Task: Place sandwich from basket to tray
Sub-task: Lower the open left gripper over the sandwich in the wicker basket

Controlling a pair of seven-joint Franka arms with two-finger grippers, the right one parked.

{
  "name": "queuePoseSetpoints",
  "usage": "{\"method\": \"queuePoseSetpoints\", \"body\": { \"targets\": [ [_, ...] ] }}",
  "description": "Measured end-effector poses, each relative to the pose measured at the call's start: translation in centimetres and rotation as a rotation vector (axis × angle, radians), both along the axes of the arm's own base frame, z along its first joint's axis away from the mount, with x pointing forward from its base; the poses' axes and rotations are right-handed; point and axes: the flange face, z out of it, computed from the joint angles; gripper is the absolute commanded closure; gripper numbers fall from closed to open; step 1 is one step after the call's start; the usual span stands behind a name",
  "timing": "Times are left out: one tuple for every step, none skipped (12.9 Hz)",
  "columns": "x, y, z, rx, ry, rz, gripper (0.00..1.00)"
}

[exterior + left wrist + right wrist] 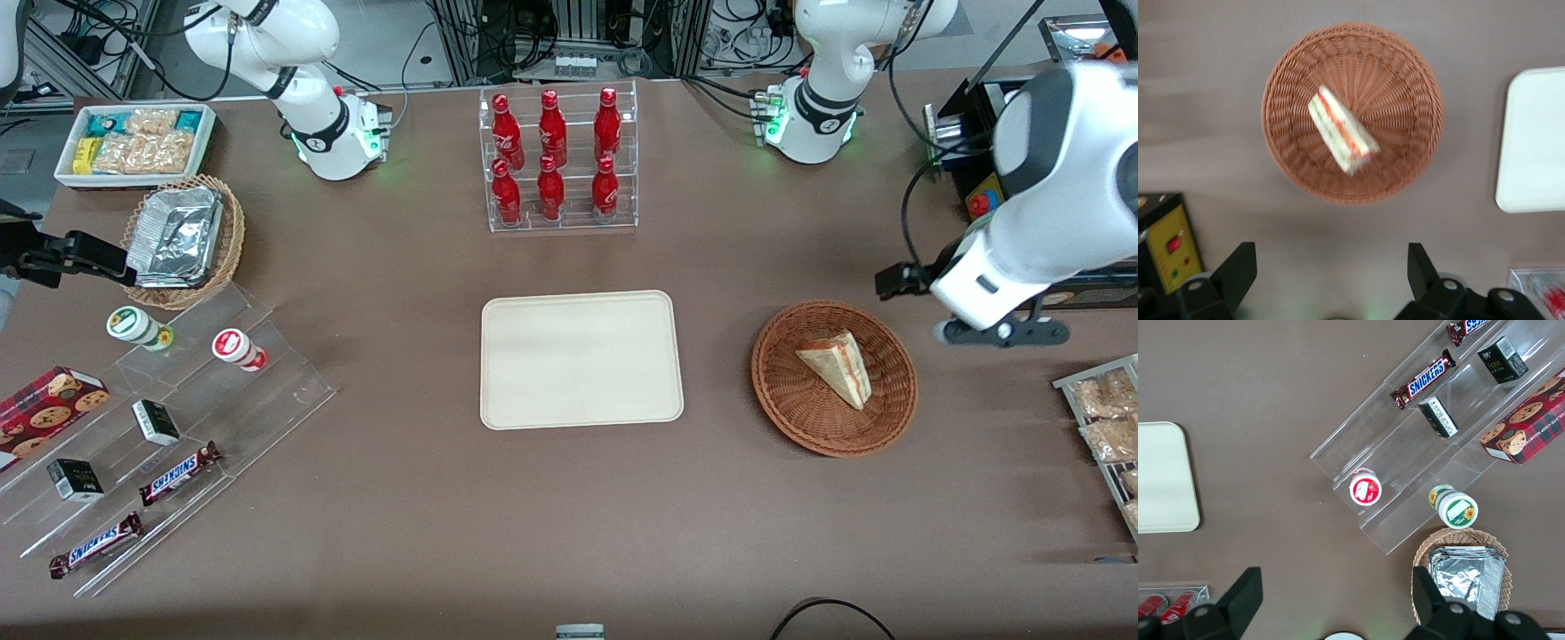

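One sandwich point(837, 364) lies in the basket point(782, 396), beside the bare tray point(581, 359). Front view: gripper point(1000, 332) hovers near the basket, toward the working arm's end. Wrist view: fingers point(1237, 270) spread wide, holding nothing; sandwich point(1341, 129) untouched. Approach step; next, centre over it and descend.

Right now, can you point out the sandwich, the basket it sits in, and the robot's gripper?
sandwich point(837, 365): front view, middle of the bread wedge.
basket point(786, 398): front view, bare woven wall beside the sandwich.
gripper point(1331, 270): left wrist view, midway between its open fingertips, hovering above the table beside the basket.
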Motion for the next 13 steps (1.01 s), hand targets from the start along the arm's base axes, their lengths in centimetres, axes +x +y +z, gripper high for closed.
{"method": "queuePoseSetpoints", "body": {
  "targets": [
    [0.0, 0.0, -2.2, -0.002, -0.011, -0.001, 0.0],
    [-0.2, -0.1, -4.0, -0.004, -0.021, 0.0, 0.0],
    [-0.4, -0.1, -5.4, -0.005, -0.03, 0.003, 0.0],
    [-0.5, -0.1, -6.6, -0.005, -0.042, 0.016, 0.0],
    [-0.8, -0.1, -7.8, -0.005, -0.062, 0.04, 0.0],
    [-1.1, -0.1, -9.2, -0.005, -0.085, 0.07, 0.0],
    [-1.4, -0.1, -10.6, -0.006, -0.109, 0.107, 0.0],
    [-1.8, -0.1, -11.8, -0.005, -0.13, 0.157, 0.0],
    [-2.2, 0.0, -12.8, -0.003, -0.145, 0.22, 0.0],
    [-2.5, 0.0, -13.4, 0.003, -0.151, 0.291, 0.0],
    [-2.6, 0.0, -13.7, 0.009, -0.156, 0.366, 0.0],
    [-2.6, 0.0, -13.8, 0.014, -0.165, 0.442, 0.0],
    [-2.7, 0.0, -14.0, 0.019, -0.172, 0.523, 0.0]
  ]
}}
